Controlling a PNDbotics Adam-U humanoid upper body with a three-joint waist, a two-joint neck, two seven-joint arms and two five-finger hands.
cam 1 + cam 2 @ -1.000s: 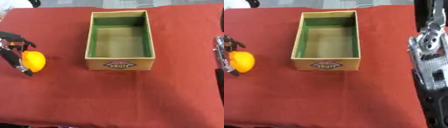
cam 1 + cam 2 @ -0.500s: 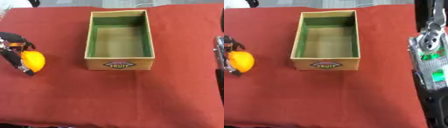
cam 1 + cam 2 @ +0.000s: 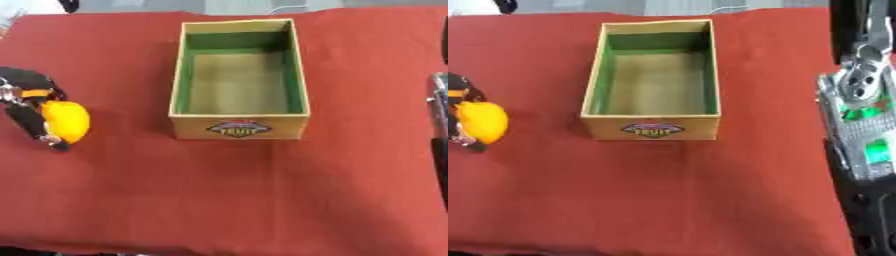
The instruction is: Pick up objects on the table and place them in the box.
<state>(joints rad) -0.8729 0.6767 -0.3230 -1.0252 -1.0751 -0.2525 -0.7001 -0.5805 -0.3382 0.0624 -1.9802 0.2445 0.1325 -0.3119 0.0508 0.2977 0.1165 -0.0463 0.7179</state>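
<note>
Grasping one yellow fruit (image 3: 66, 121), the left robot hand (image 3: 31, 107) sits left of one box (image 3: 239, 80).

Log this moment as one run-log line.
left hand: shut on orange fruit, left of box | box: empty | right hand: visible at right edge

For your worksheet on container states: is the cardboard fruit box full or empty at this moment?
Empty. The box shows only its bare brown floor and green inner walls; the yellow fruit is outside, in the left hand.

Red-clothed table (image 3: 219, 200), open box (image 3: 239, 126) at centre, yellow fruit (image 3: 66, 121) far left.
</note>
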